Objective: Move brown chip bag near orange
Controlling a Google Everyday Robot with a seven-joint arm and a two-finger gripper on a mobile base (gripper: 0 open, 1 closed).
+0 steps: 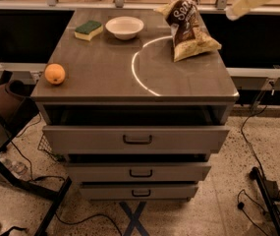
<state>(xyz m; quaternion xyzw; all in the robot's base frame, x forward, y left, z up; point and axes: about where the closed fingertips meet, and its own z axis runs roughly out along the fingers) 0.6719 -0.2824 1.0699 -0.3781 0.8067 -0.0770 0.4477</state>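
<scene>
The brown chip bag stands propped up at the back right of the grey cabinet top, its dark centre with white script facing me. The orange lies near the front left edge of the same top, far from the bag. My gripper shows only as a pale arm end at the top right of the view, above and to the right of the bag and clear of it. It holds nothing that I can see.
A white bowl and a green-and-yellow sponge sit at the back left. The top drawer stands pulled out, with two more drawers below it. A dark chair is at the left, and cables lie on the floor.
</scene>
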